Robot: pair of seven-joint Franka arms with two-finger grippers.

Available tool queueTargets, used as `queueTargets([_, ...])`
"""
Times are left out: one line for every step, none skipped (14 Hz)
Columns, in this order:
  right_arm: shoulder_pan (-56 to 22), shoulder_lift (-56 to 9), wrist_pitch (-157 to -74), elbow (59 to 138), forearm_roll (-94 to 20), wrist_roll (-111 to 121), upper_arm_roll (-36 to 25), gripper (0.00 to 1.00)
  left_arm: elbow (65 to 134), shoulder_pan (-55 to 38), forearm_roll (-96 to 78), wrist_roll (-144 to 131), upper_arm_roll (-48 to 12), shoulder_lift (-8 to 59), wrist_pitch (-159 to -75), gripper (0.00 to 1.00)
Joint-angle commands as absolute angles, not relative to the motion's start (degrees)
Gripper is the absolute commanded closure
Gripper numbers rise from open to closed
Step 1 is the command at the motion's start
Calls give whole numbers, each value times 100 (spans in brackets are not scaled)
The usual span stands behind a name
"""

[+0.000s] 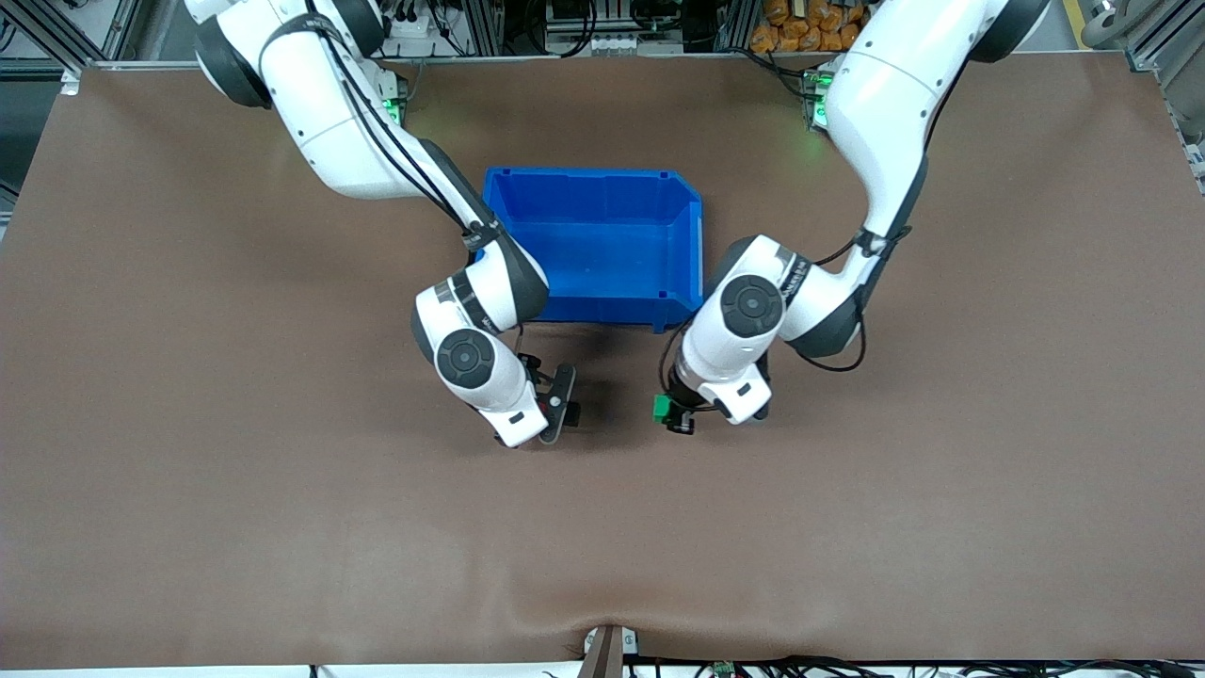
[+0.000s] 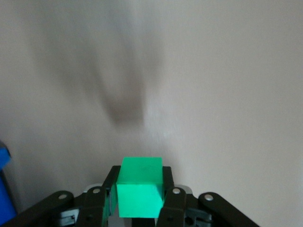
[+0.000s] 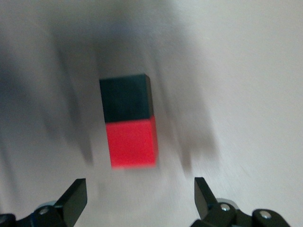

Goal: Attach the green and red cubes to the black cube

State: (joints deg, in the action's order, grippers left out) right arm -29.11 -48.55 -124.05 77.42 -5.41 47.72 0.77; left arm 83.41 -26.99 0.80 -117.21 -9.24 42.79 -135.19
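Black cube [image 3: 127, 98] and red cube [image 3: 132, 142] sit face to face as one joined pair on the bench [image 1: 235, 490], seen clearly only in the right wrist view; in the front view the right end effector partly hides them, but they peek out beside its finger, on the front-camera side of the bin. Nothing is touching the pair. Right end effector [image 3: 139, 201] is above them with fingers [image 3: 73, 198] spread wide, one on each side and clear of the red cube. In the front view the right end effector [image 1: 563, 407] is low over the bench, nearer the front camera than the blue bin [image 1: 602, 188] and toward the right arm's end of it. Green cube [image 2: 139, 193] is pinched between the left end effector's fingers [image 2: 168, 196], up off the bench with brown surface under it. In the front view the green cube [image 1: 663, 407] shows at the tip of the left end effector [image 1: 674, 412], over the bench just in front-camera side of the bin's corner toward the left arm's end. The two end effectors are near each other, with a gap of bare bench between them.
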Motion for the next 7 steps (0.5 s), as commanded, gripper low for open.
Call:
queueTargets([-2533, -4369, -11867, 7849, -475, 4685, 132, 0, 7552, -2900, 18, -11839, -853, 4806, -13526, 100])
queueTargets([-2296, -4264, -11578, 7849, -518, 4693, 141, 0, 7428, -2953, 18, -11839, -844, 4921, -13605, 100])
queueTargets([-2129, -4132, -11366, 7849, -545, 4693, 141, 0, 7366, -2988, 18, -11830, -844, 5026, -13771, 100])
queueTargets([-2005, -3957, -11121, 7849, -554, 4693, 132, 0, 7322, -3040, 18, -11839, -852, 5149, -13955, 100])
queueTargets([-1821, -3816, -10892, 7849, -545, 4685, 132, 0, 7252, -3111, 18, -11839, -844, 5272, -14053, 100])
queueTargets([-1645, -3658, -10724, 7875, -554, 4658, 132, 0, 7164, -3181, 18, -11839, -835, 5395, -14080, 100])
queueTargets([-1470, -3508, -10636, 7927, -545, 4528, 132, 0, 7059, -3208, 18, -11839, -835, 5492, -14089, 100])
